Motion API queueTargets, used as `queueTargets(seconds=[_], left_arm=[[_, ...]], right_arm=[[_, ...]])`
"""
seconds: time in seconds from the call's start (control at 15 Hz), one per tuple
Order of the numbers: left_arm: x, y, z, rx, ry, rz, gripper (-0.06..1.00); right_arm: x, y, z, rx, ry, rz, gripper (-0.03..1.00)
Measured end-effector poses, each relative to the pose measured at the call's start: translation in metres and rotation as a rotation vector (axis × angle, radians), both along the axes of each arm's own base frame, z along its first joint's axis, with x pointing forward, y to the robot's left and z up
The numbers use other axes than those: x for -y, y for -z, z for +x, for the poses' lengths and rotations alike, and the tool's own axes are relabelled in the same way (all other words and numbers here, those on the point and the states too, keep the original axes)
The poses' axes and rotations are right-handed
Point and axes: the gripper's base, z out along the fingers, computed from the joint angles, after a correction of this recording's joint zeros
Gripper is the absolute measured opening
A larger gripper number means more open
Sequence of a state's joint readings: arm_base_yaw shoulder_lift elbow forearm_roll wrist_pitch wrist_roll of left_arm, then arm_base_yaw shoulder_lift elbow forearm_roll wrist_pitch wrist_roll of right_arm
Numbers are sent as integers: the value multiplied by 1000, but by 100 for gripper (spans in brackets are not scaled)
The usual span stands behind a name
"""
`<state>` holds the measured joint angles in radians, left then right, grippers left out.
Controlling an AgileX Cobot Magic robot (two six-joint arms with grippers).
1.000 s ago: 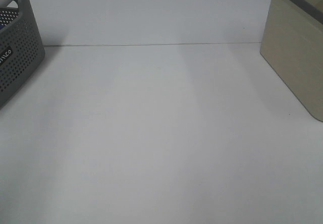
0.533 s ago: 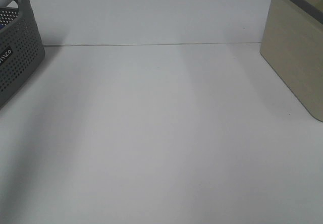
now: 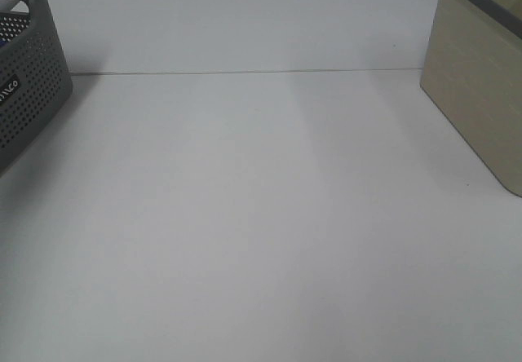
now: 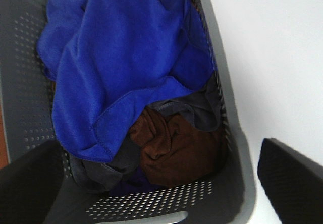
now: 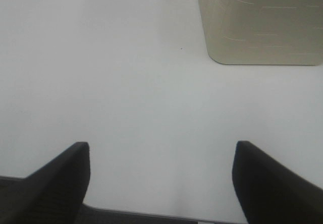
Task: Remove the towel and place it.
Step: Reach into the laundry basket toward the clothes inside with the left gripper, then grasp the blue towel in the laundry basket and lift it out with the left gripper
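Observation:
The royal-blue towel (image 4: 121, 57) lies crumpled on top of other cloths inside the grey perforated basket (image 4: 229, 118). The basket's side shows at the far left of the high view (image 3: 24, 85); only a sliver of the towel shows there. My left gripper (image 4: 161, 183) hovers above the basket, open and empty, its dark fingers (image 4: 290, 178) spread on either side of the basket's end. My right gripper (image 5: 161, 183) is open and empty above the bare white table (image 5: 126, 72). Neither gripper shows in the high view.
A brown cloth (image 4: 171, 148) and dark grey cloth (image 4: 197, 110) lie under the towel. A beige bin (image 3: 481, 77) stands at the right of the table; it also shows in the right wrist view (image 5: 260, 22). A white back wall (image 3: 245, 19) bounds the table.

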<state>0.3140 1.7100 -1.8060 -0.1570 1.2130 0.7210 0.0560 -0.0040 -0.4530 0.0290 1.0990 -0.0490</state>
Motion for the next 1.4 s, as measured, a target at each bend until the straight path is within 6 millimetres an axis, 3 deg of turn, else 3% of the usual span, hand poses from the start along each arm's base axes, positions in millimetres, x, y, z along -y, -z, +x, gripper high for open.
queueTargets(seconds=[0.2, 0.4, 0.87, 1.2, 1.4], left_arm=[[-46, 57, 22, -131, 51, 1, 99], [-64, 97, 37, -212, 121, 5, 99], [-90, 143, 90, -220, 146, 28, 99], [-95, 181, 100, -278, 158, -1, 97], [-96, 192, 102, -293, 170, -16, 92]], right_arm=[[0, 0, 0, 0, 0, 0, 76], [0, 0, 0, 0, 0, 0, 76], [0, 0, 0, 0, 0, 0, 76], [0, 0, 0, 0, 0, 0, 76], [0, 0, 0, 0, 0, 0, 76]])
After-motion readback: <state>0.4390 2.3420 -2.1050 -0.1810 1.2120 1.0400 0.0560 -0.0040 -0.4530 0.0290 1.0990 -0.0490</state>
